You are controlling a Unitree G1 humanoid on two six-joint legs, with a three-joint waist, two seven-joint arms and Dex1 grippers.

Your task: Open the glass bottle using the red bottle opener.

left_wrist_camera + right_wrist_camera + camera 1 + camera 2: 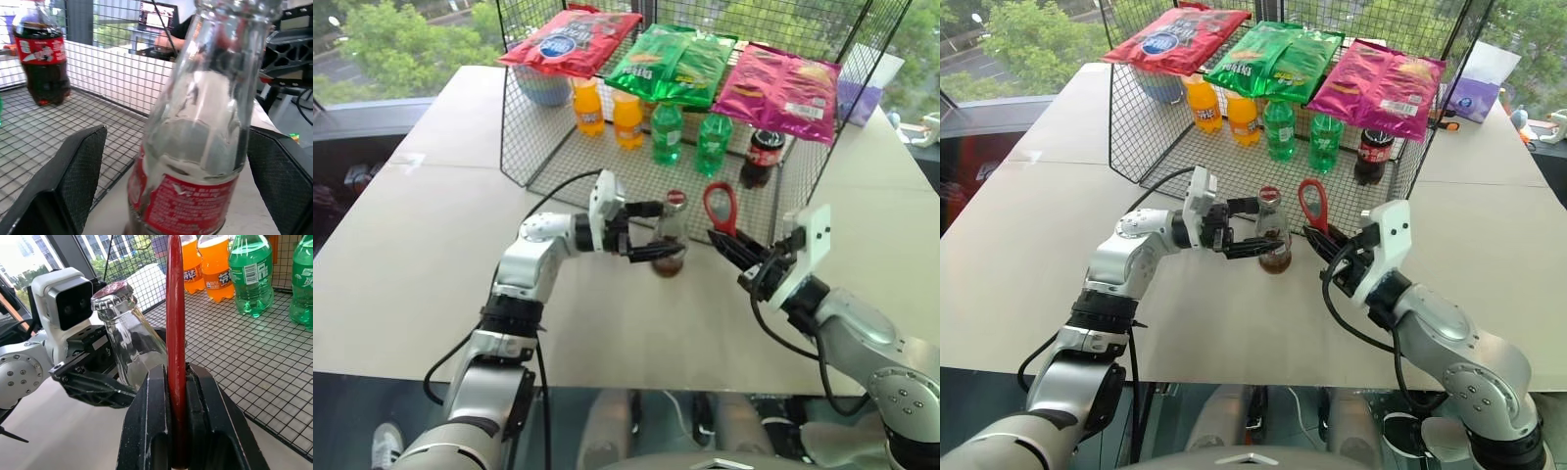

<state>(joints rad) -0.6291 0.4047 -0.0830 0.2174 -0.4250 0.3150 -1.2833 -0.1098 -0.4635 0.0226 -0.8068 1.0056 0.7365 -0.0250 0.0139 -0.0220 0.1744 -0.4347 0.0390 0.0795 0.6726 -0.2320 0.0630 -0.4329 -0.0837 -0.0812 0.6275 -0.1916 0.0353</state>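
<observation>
The glass bottle stands upright on the table with its cap on, a red label and brown liquid low down. My left gripper reaches in from the left and is open. Its black fingers stand on either side of the bottle's body, with a gap on each side. My right gripper is just right of the bottle, shut on the handle of the red bottle opener. The opener stands upright with its ring head on top, level with the bottle's cap and a short way from it.
A wire basket stands right behind the bottle. It holds orange bottles, green bottles and a dark cola bottle, with chip bags lying on top. The table's front edge runs below both arms.
</observation>
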